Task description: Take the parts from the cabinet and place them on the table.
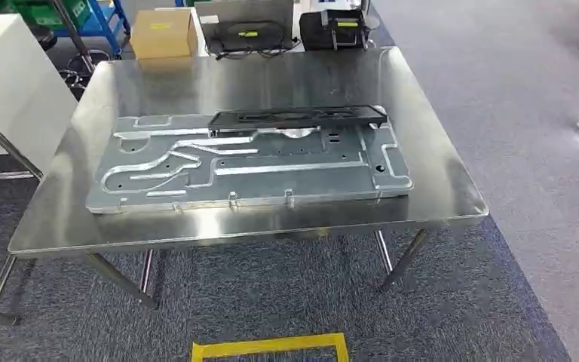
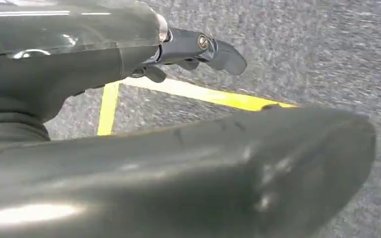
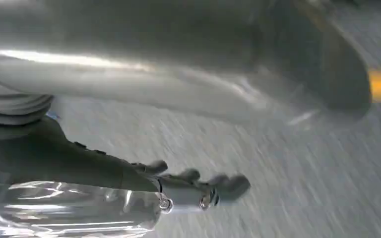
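Observation:
A large silver stamped metal plate (image 1: 249, 162) lies flat on the steel table (image 1: 441, 200). A long black part (image 1: 298, 117) rests along the plate's far edge. My left hand (image 2: 129, 148) hangs over the grey carpet, its fingers (image 2: 198, 47) stretched out and holding nothing. My right hand (image 3: 104, 168) also hangs above the floor with its fingers (image 3: 203, 186) extended and empty; that view is blurred.
A yellow tape square (image 1: 271, 347) marks the carpet in front of the table, and yellow tape (image 2: 203, 94) shows below my left hand. Behind the table stand a cardboard box (image 1: 162, 32) and black equipment (image 1: 335, 29). A white panel (image 1: 7, 83) stands at the left.

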You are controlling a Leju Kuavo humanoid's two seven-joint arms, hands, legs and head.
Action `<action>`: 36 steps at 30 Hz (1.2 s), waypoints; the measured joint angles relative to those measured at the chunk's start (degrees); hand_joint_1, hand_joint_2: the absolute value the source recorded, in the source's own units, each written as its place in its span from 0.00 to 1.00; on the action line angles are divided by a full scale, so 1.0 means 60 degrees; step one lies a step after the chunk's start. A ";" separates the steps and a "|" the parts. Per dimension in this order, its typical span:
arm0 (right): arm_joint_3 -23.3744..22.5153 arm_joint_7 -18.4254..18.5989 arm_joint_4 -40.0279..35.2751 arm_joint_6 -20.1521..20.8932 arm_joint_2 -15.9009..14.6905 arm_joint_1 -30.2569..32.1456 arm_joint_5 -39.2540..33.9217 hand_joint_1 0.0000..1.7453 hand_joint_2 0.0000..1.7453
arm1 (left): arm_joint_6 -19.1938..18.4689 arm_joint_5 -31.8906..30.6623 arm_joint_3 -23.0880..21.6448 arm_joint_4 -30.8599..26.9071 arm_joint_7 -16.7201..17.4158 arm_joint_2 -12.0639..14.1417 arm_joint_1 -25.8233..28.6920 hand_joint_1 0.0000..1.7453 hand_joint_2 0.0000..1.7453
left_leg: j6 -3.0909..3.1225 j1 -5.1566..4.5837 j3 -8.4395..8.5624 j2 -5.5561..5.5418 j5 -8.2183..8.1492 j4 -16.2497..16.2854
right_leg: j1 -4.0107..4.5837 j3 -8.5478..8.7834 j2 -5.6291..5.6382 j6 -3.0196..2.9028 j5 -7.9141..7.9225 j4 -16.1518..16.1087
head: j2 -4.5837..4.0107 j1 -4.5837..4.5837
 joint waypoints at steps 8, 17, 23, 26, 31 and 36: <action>-0.0560 0.1350 0.0327 0.1219 0.0087 -0.0274 -0.0371 0.00 0.00 | -0.0044 -0.0758 -0.0252 0.0000 0.0968 -0.0247 0.0003 0.00 0.00 | -0.0145 0.0018 -0.1243 0.0018 0.0682 0.0443 | -0.0161 0.1156 -0.0006 0.0186 -0.0195 0.0650 | 0.0000 -0.0004; -0.1326 0.1219 0.0426 0.1609 0.0102 -0.0362 -0.1020 0.00 0.00 | -0.0069 -0.1635 -0.0878 0.0051 0.1457 -0.0510 0.0030 0.00 0.00 | -0.0614 0.0073 -0.2045 -0.0075 -0.0591 0.2050 | -0.0051 0.1248 -0.0057 -0.0390 -0.0161 -0.0684 | 0.0000 -0.0007; -0.1537 0.0855 0.0521 0.1750 0.0179 -0.0349 -0.0947 0.00 0.00 | -0.0331 -0.1580 -0.1049 0.0062 0.1439 -0.0408 0.0022 0.00 0.00 | -0.0372 -0.0008 -0.0624 -0.0085 -0.0096 0.1763 | 0.0134 0.0358 -0.0048 -0.0401 0.0479 -0.0581 | 0.0000 -0.0007; -0.1522 0.0584 0.0564 0.1732 0.0299 -0.0392 -0.0662 0.00 0.00 | -0.0346 -0.1245 -0.1005 0.0062 0.1450 -0.0251 -0.0027 0.00 0.00 | -0.0167 -0.0141 0.0489 -0.0083 -0.0514 -0.0038 | 0.0115 0.0282 -0.0079 -0.0265 0.0727 -0.0567 | 0.0000 -0.0007; -0.1369 0.0385 0.0637 0.1838 0.0379 -0.0488 -0.0346 0.00 0.00 | -0.0174 -0.0881 -0.0707 0.0062 0.1563 -0.0153 0.0017 0.00 0.00 | 0.0163 -0.0100 0.0047 -0.0030 0.0096 -0.0176 | 0.0022 -0.0039 -0.0009 -0.0010 -0.0161 0.0117 | 0.0000 -0.0007; -0.1249 0.0538 0.0659 0.1820 0.0444 -0.0538 -0.0251 0.00 0.00 | -0.0073 -0.0801 -0.0528 0.0062 0.1486 -0.0142 0.0027 0.00 0.00 | 0.0064 -0.0084 -0.0796 -0.0012 0.0535 0.0118 | -0.0129 -0.0097 -0.0007 0.0193 -0.0718 0.2178 | 0.0000 -0.0004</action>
